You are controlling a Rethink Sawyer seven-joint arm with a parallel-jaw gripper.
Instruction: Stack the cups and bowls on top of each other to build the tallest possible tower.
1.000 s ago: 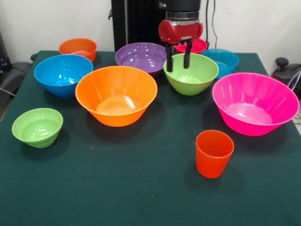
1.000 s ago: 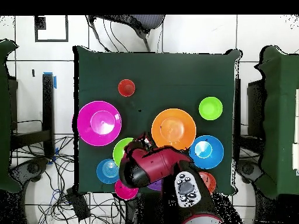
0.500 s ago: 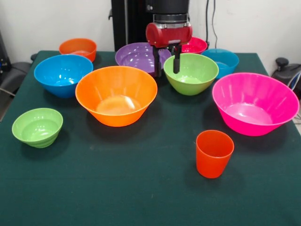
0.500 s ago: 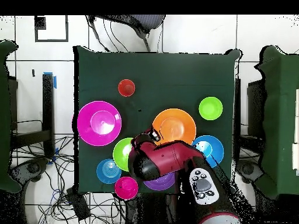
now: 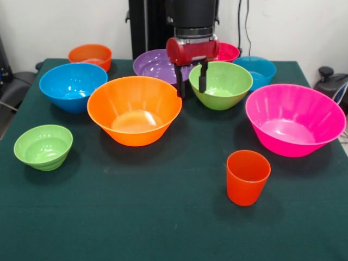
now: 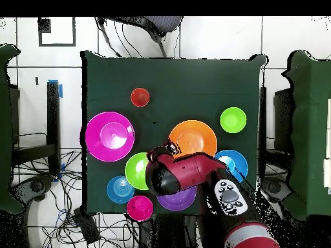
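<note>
Red claw hangs with fingers apart between the purple bowl and medium green bowl.

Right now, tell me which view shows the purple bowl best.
The front view: the purple bowl shows its rim and inside, only its right side masked by the gripper. In the overhead view the arm covers most of it, leaving a purple crescent.

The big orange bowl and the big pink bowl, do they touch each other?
Apart. The front view shows dark table cloth between the big orange bowl and the big pink bowl.
</note>
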